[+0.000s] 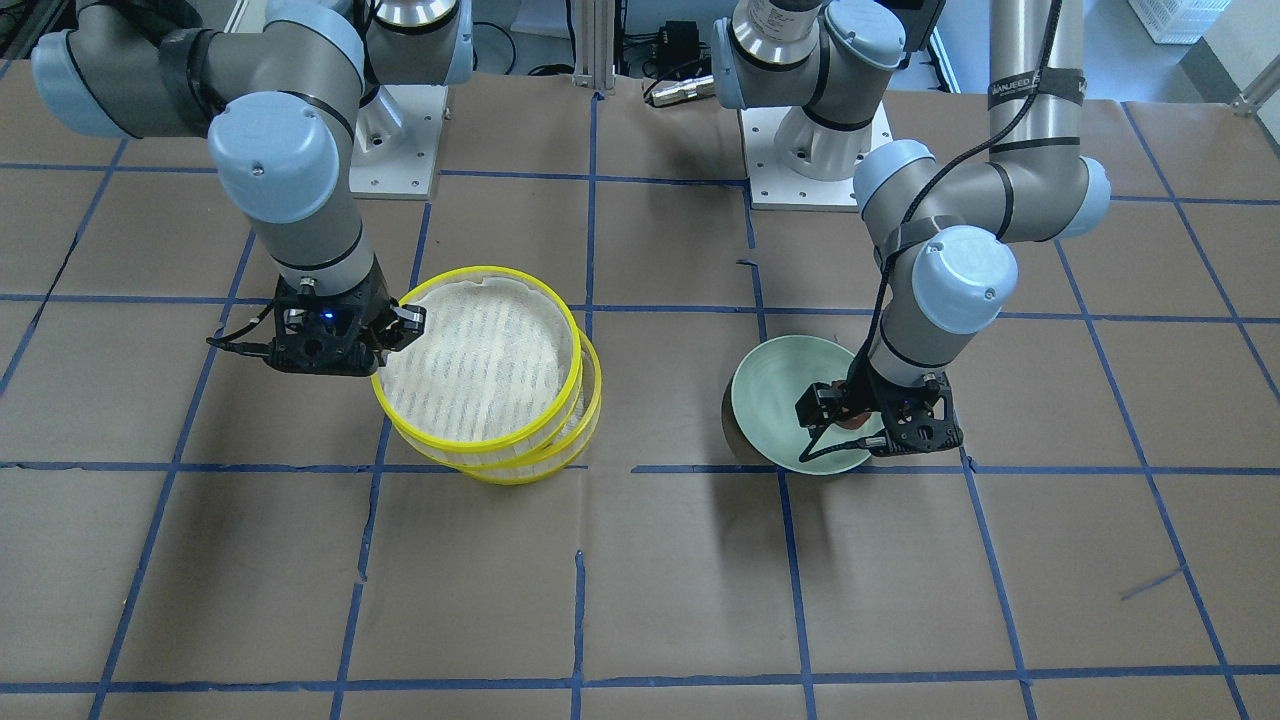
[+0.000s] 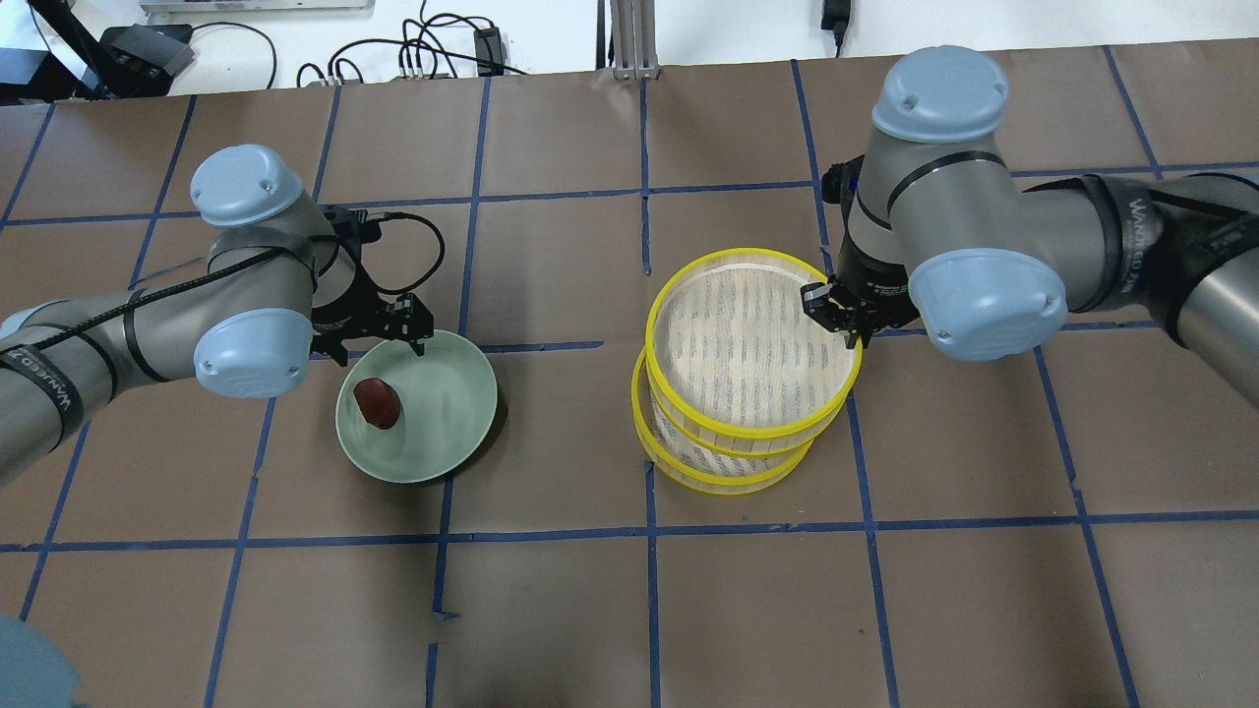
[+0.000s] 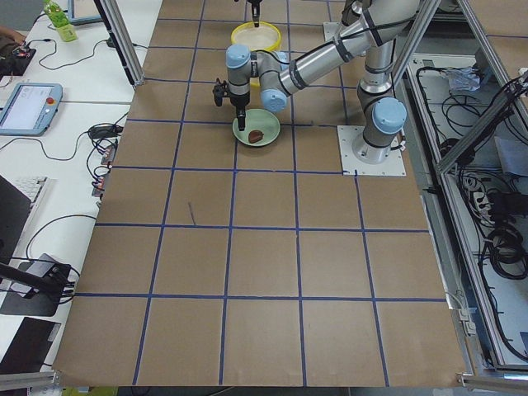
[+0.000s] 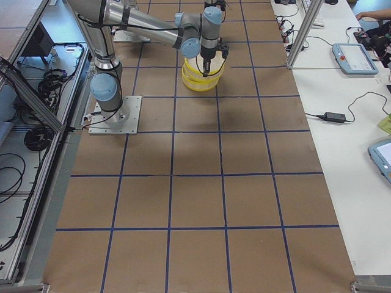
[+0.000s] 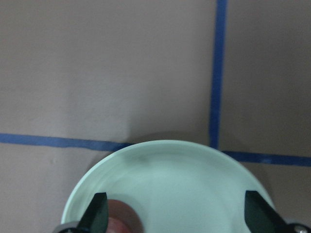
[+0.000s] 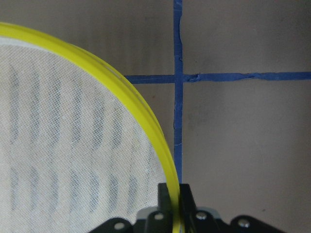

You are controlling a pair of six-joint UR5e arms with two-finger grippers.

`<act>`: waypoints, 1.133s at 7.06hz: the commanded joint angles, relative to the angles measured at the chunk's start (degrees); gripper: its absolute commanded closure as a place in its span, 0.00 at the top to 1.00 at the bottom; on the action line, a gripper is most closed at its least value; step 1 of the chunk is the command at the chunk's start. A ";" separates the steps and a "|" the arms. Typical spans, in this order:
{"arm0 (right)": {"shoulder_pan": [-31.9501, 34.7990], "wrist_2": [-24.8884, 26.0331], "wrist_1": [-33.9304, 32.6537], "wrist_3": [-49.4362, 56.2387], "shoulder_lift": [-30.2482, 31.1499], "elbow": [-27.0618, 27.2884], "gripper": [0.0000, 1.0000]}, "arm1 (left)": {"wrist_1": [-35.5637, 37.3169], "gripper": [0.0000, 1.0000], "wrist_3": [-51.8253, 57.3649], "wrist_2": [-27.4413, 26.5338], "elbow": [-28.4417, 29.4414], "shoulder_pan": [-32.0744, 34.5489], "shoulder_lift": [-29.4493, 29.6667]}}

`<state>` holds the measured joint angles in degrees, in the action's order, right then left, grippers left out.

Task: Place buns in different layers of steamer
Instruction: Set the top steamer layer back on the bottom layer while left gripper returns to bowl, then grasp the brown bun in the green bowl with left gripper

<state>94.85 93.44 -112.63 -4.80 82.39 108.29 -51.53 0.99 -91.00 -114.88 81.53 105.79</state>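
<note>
On the brown paper-covered surface [image 2: 590, 590], crossed by blue tape lines, the round two-tier steamer [image 2: 738, 344] with bright yellow rims, pale slatted sides and a white perforated liner stands on the robot's right side. It is well apart from the pale green round plate [image 2: 443, 433] on the robot's left. The right pincer [image 6: 176, 191] is pressed together on the yellow rim of the upper tier [image 1: 480, 350], with one finger inside the rim and one outside. That tier sits askew, shifted off the lower tier [image 2: 723, 470] away from the robot and toward the right arm. The dark reddish-brown blocky bun [image 2: 378, 403] lies on the plate, in the half on the robot's left. The left pincer [image 5: 177, 213] hangs over the plate with its fingers spread wide and nothing between them. In the left wrist view the bun shows just beside one fingertip [image 5: 99, 211]; whether the two touch cannot be told.
</note>
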 commanded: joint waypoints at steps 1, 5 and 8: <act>2.43 1.82 -1.62 -0.91 -0.83 0.34 0.07 | -0.76 1.00 -0.28 -0.06 -0.96 -1.20 0.38; 3.85 3.59 -2.94 -1.00 -1.97 0.87 0.07 | -0.76 0.51 -2.83 0.12 -2.28 -1.11 0.04; 3.94 3.59 -2.86 -0.83 -1.97 1.40 0.07 | -0.50 0.00 -3.89 0.12 -1.41 -1.11 -0.84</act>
<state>98.75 97.03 -115.55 -5.73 80.45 109.30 -52.20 -2.86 -90.88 -116.94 80.38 105.47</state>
